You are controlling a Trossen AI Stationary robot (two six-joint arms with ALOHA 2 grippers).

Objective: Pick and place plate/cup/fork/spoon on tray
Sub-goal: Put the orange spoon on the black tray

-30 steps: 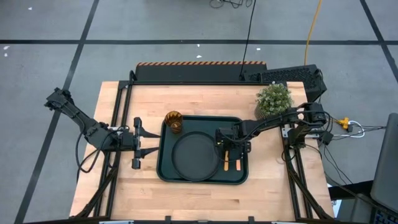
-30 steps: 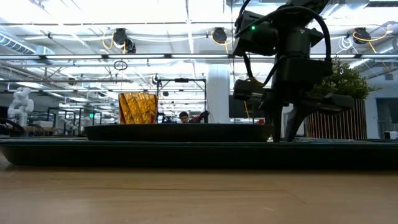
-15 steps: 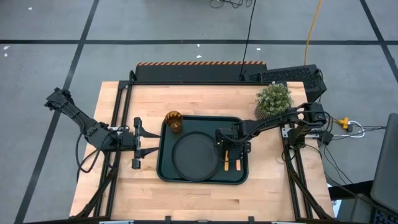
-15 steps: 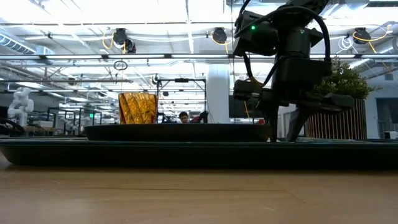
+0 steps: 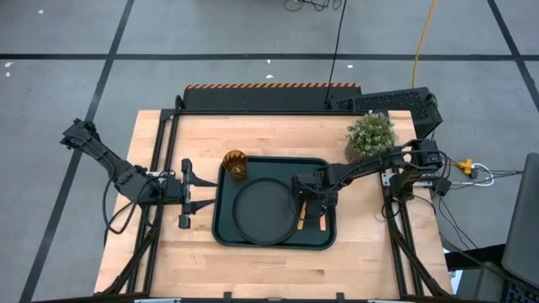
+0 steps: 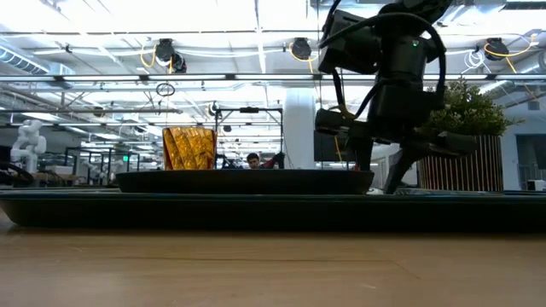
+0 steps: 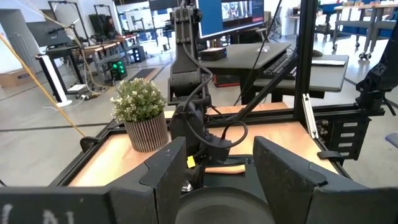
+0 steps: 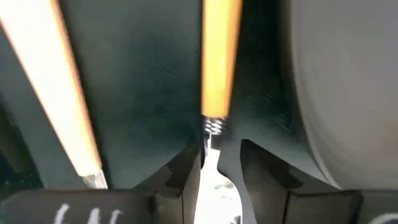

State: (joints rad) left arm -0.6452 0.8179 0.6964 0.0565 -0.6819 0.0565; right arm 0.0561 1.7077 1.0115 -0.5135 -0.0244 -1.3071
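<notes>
The dark green tray lies at the table's middle. The dark round plate rests flat in it, and the amber cup stands upright in its far left corner. Two orange-handled utensils lie on the tray's right strip: the fork beside the plate and the spoon nearer the tray's right rim. My right gripper is over that strip, part open around the fork's silver end. My left gripper is open and empty just off the tray's left rim. My right gripper has the fork's silver part just past the handle's neck between its two parted fingers. The fingers come from above and from the far side, lying along the fork. The handle points toward the near edge, low over the tray floor; the tines do not show.
A potted plant stands at the table's far right, behind my right arm. A black box sits at the far right corner. Bare wood shows along the near edge and far left.
My right gripper has turned and tipped slightly over the tray's right strip. The fork's handle has swung with it, its near end now angled toward the plate. The spoon, plate and cup have stayed put.
</notes>
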